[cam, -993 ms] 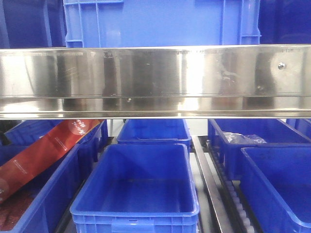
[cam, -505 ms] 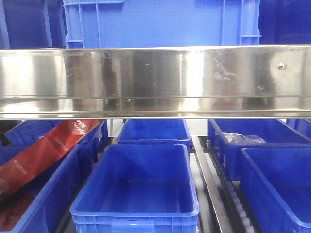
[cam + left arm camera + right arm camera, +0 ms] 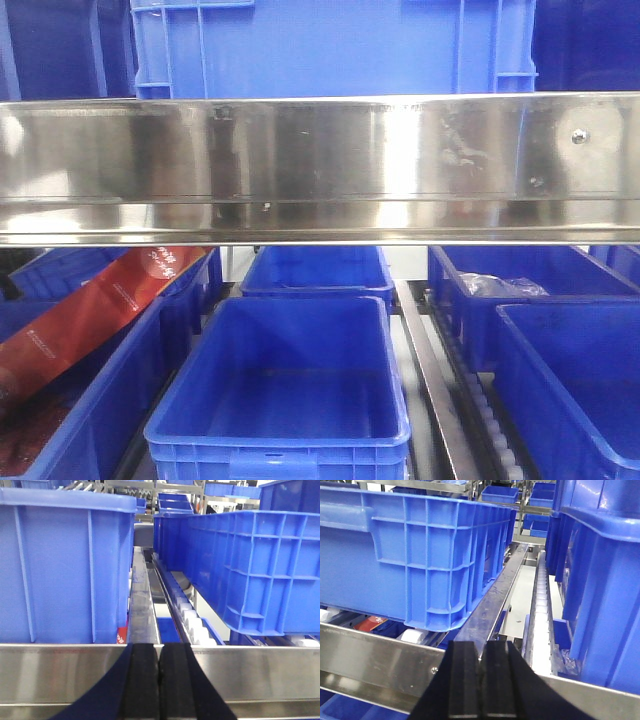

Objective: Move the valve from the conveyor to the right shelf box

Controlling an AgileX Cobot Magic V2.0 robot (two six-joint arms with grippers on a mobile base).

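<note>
Facing a steel shelf rail (image 3: 320, 165) among blue bins (image 3: 285, 385), left hand (image 3: 159, 680) and right hand (image 3: 481, 680) are clenched empty.

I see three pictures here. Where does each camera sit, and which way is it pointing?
Front view: faces the shelving head-on, over a shiny steel shelf rail and an empty blue plastic crate; no robot parts.
Left wrist: behind the shut black left gripper, looking between crates.
Right wrist: behind the shut black right gripper, along a white roller track.
All share the rail.
</note>
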